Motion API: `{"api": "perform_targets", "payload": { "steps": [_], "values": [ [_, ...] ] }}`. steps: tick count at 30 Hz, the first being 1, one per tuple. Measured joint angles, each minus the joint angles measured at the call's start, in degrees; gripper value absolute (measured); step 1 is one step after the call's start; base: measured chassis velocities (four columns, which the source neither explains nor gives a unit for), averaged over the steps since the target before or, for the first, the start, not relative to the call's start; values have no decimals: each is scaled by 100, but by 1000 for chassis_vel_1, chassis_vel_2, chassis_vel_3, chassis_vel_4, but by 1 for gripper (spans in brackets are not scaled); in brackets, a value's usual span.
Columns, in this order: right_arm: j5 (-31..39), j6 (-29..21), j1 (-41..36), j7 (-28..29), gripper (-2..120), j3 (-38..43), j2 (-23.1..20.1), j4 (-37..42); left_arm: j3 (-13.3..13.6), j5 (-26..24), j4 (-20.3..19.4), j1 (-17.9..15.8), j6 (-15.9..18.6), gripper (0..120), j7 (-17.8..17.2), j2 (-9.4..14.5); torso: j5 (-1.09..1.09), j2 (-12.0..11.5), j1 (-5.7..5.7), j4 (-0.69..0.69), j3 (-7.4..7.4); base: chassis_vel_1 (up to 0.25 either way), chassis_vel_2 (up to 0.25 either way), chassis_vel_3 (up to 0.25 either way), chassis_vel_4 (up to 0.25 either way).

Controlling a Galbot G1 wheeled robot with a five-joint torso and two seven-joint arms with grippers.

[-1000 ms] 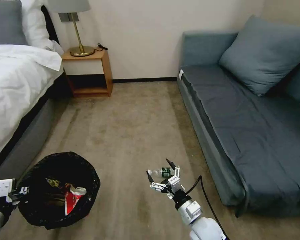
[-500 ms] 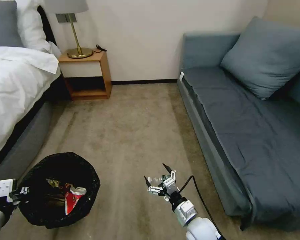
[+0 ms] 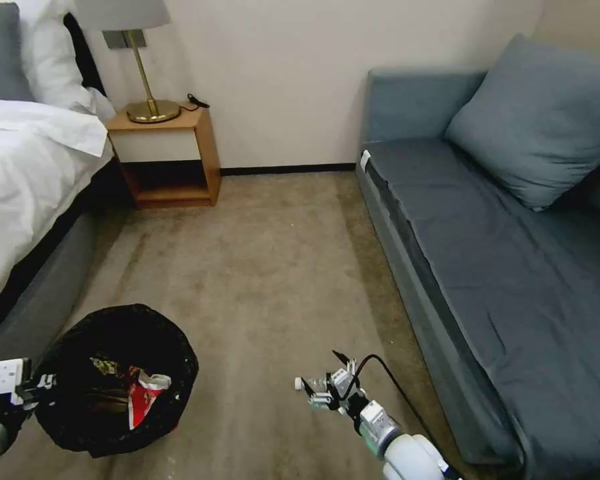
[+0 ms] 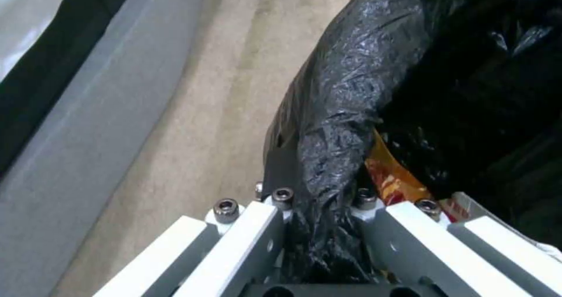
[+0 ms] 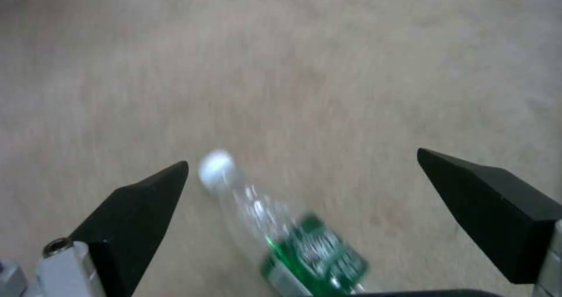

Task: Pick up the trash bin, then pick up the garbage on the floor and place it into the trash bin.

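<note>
The trash bin [image 3: 113,333], round and lined with a glossy black bag, hangs at the lower left above the carpet. My left gripper [image 3: 20,390] is shut on its rim; the left wrist view shows the fingers [image 4: 257,227] pinching the bag's edge [image 4: 328,126]. Inside lie a red-and-white packet [image 3: 140,399] and a gold-brown wrapper [image 4: 393,180]. My right gripper [image 3: 317,369] is low over the carpet, open. In the right wrist view a small clear bottle with a green label [image 5: 281,227] lies on the floor between the spread black fingertips [image 5: 146,196], untouched.
A bed [image 3: 20,173] with white linen runs along the left. A wooden nightstand [image 3: 167,153] with a brass lamp [image 3: 143,100] stands at the back wall. A blue-grey sofa [image 3: 500,247] fills the right. Open carpet [image 3: 260,267] lies between them.
The camera has shifted a little. My right gripper has come down and nearer over the bottle, which it now partly hides in the head view. The left gripper still holds the bin.
</note>
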Motion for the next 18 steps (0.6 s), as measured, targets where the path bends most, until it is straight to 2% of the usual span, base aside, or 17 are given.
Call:
{"api": "perform_targets", "payload": {
  "steps": [7, 15, 18],
  "values": [
    [-575, -136, 728, -1115, 100, -277, -296, -670, 1, 11, -92, 25, 0, 3, 1, -52, 1, 0, 0, 0, -1, 0, 0, 0, 0],
    [-1082, 29, 1233, -1404, 100, -498, -121, -1372, -13, 15, -161, 64, 0, 3, 2, -69, 0, 0, 0, 1, -1, 0, 0, 0, 0],
    [-1312, 126, 1480, -1473, 96, -601, 60, -1892, -19, 17, -214, 94, 2, 3, 8, -73, 1, 0, 0, 0, -1, 0, 0, 0, 0]
  ]
}}
